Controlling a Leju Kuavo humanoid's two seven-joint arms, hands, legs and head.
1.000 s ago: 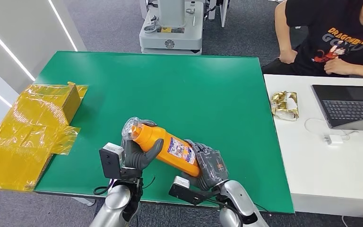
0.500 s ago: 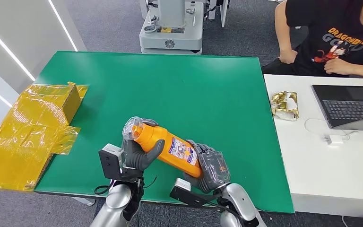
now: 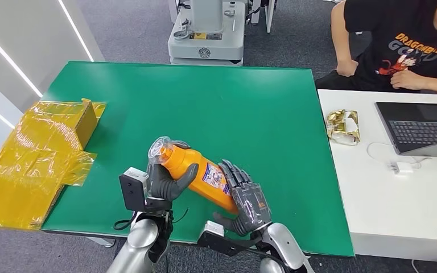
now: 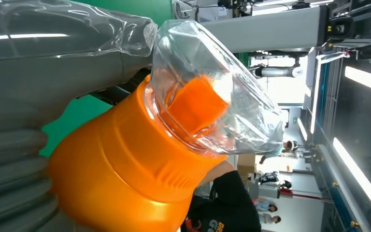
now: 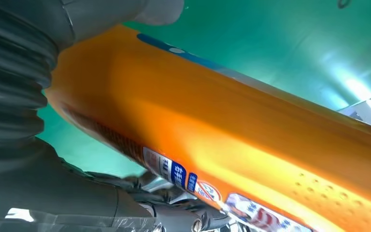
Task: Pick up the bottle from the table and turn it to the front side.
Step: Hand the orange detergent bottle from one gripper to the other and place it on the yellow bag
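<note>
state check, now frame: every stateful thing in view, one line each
bottle: off the table, tilted, clear cap on, label facing up
left hand: grips the bottle near its cap end
right hand: fingers spread, lying against the bottle's base end
laptop: open on the white table
yellow box: taped over

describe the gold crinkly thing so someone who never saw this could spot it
Find the white desk to the right of the green table. Near that desk's left edge, left of the laptop, lies the gold foil wrapper. It is the one shiny, crumpled metallic thing there; the yellow plastic sheeting lies far left.
</note>
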